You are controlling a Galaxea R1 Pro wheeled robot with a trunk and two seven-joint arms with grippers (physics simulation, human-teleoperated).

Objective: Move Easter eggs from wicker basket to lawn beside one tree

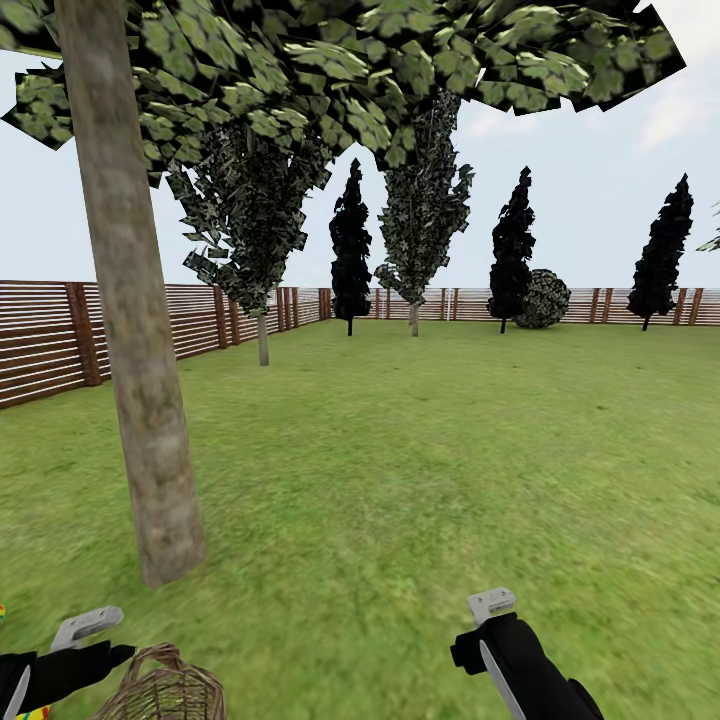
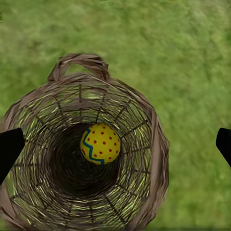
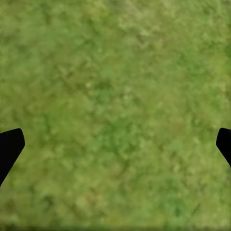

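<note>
Here the left claw [image 2: 115, 142] hangs over the wicker basket [image 2: 144, 125], its two dark fingertips [image 2: 9, 147] spread wide to either side of the rim and gripping nothing. One Easter egg [image 2: 100, 143], yellow with red dots and a blue zigzag band, lies at the bottom of the basket, apart from both fingertips. The basket's small loop handle [image 2: 79, 62] stands at the rim on the side away from the claw.

In the head view the left claw [image 1: 85, 640] sits at the lower left, just beside the basket [image 1: 165, 690], which stands on the lawn [image 1: 430, 470] near the foot of the tree [image 1: 135, 330]. Two small patches of yellow with coloured marks [image 1: 38, 713] show at the left edge of that view, low by the left arm; they are too cut off to tell what they are.

The right claw [image 3: 115, 144] is also opened wide and holds nothing, with bare grass under it. In the head view the right claw [image 1: 495, 625] hovers over open lawn, well apart from the basket and the trunk.

Farther out, dark cone-shaped trees [image 1: 350, 245] and a round bush [image 1: 545, 298] stand along the brown slat fence [image 1: 50, 340] that rings the garden.
</note>
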